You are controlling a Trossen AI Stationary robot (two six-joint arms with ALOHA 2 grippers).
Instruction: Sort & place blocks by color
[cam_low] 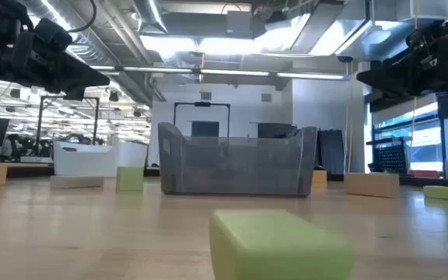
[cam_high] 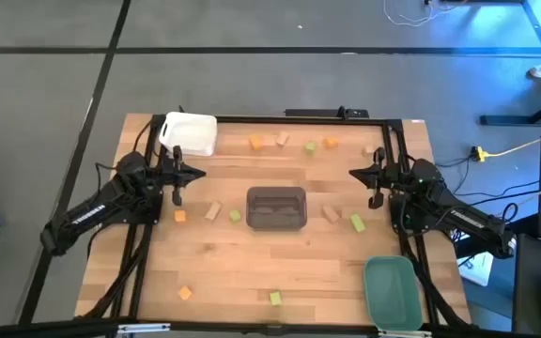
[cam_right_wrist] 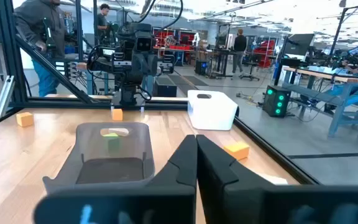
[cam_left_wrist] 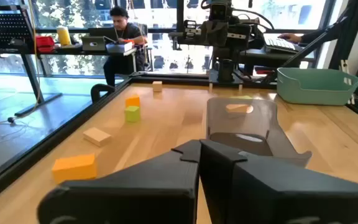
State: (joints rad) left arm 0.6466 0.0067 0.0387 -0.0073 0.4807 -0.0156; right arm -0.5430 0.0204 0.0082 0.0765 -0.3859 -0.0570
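Note:
Small orange, light green and tan blocks lie scattered flat on the wooden table [cam_high: 280, 263]. One row lies along the far edge, from an orange block [cam_high: 256, 143] to a tan one [cam_high: 368, 150]. Others flank the grey tray [cam_high: 276, 207], such as a green block [cam_high: 236, 216] and a tan one [cam_high: 331, 213]. Two more lie near the front: orange [cam_high: 185, 292] and green [cam_high: 275, 298]. My left gripper [cam_high: 198, 173] hovers shut left of the grey tray. My right gripper [cam_high: 353, 174] hovers shut to its right. The two point at each other, and neither holds anything.
A white tray [cam_high: 188, 134] stands at the far left corner and a teal tray [cam_high: 391, 291] at the near right corner. The grey tray sits mid-table between the arms. A person sits at a desk [cam_left_wrist: 120, 34] beyond the table.

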